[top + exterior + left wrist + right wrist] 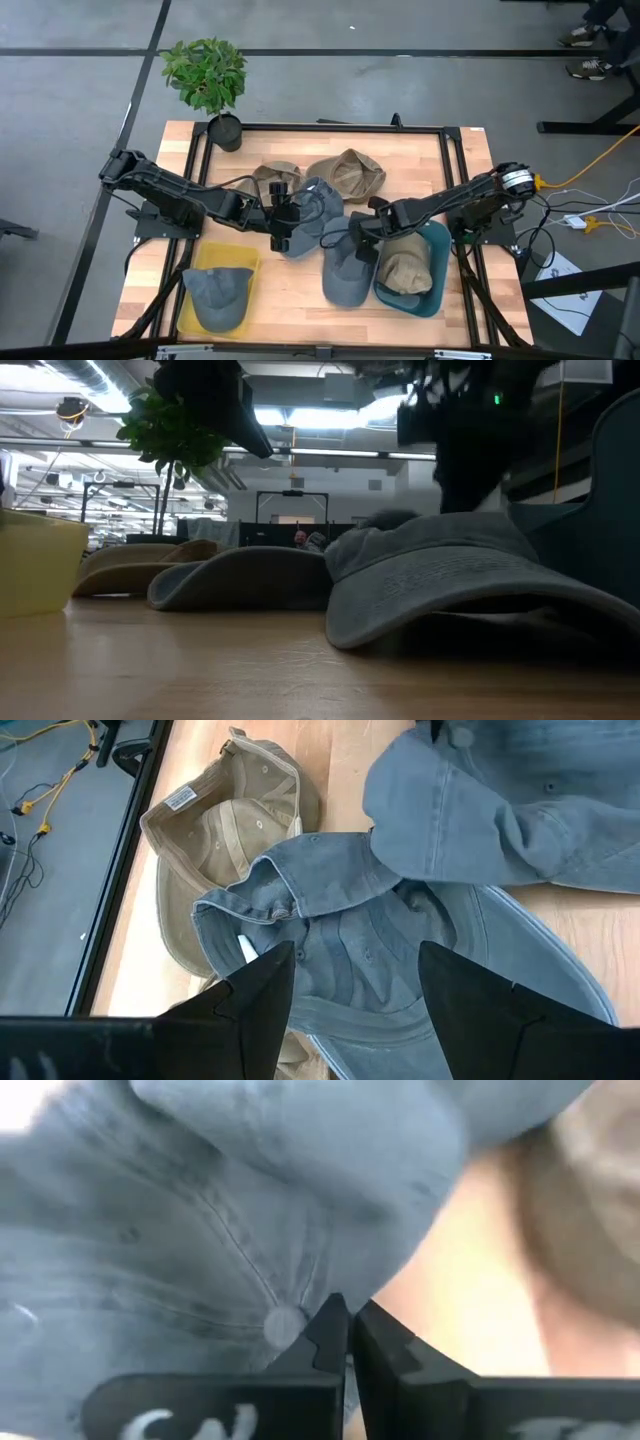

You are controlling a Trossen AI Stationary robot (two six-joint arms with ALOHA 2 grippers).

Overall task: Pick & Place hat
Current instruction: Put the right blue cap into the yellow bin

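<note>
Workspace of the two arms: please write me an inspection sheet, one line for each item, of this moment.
Surface: wooden table in a black frame, bare near the front edge.
Job's things: blue cap at centre front; second blue cap upside down beside it; two tan caps behind; yellow bin holding a blue cap; teal bin holding a tan cap.
Clutter: potted plant at the back left corner.
Grippers: left gripper with jaws open above the upside-down cap; right gripper with jaws shut at the crown button of the blue cap.
Cables: yellow cable and white leads on the floor, right.
Surroundings: grey floor; a person's feet at far right.
</note>
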